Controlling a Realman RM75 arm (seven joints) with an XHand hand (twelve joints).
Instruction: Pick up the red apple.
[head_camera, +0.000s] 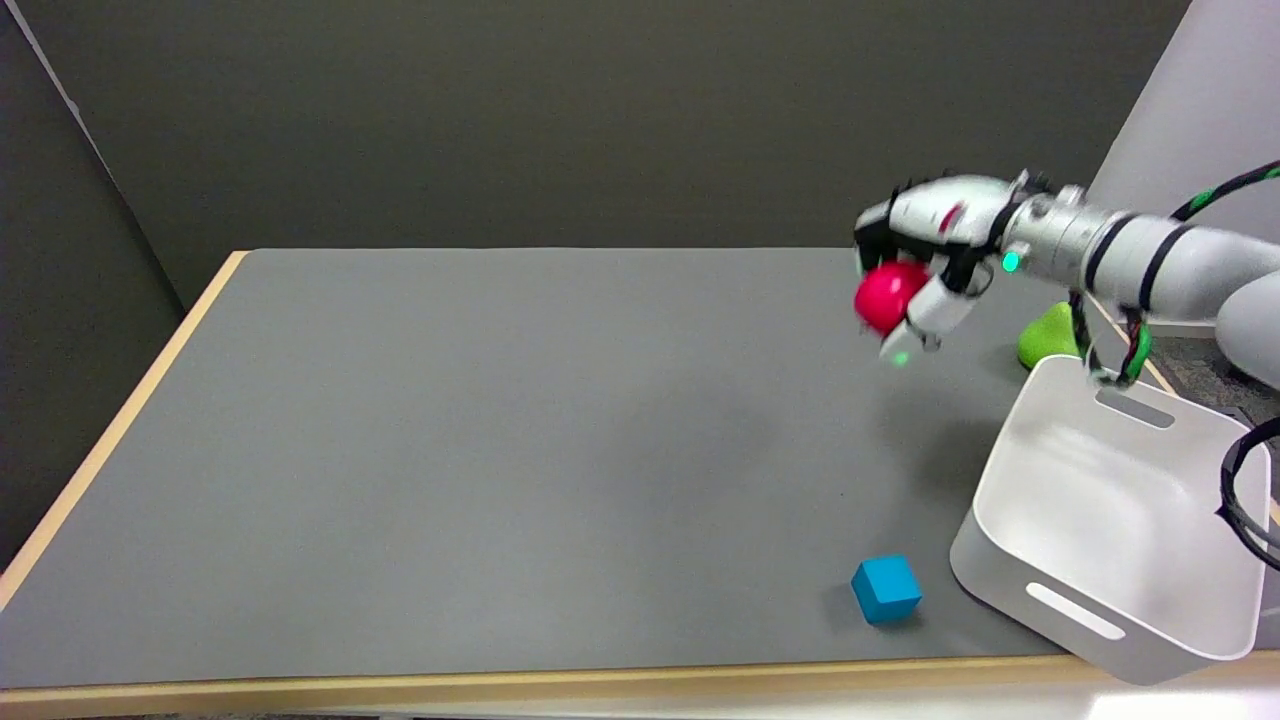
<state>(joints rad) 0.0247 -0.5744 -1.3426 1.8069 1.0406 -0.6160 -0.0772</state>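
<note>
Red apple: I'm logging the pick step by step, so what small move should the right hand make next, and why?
Probably a short, steady lift. The right hand already grips the red apple above the table, with its shadow lying well below, so keeping the grip firm and raising it slightly would confirm the pick.

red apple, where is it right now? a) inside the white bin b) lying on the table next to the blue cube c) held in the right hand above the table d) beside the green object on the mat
c: the right hand has its fingers wrapped around the red apple, lifted clear of the table.
</note>
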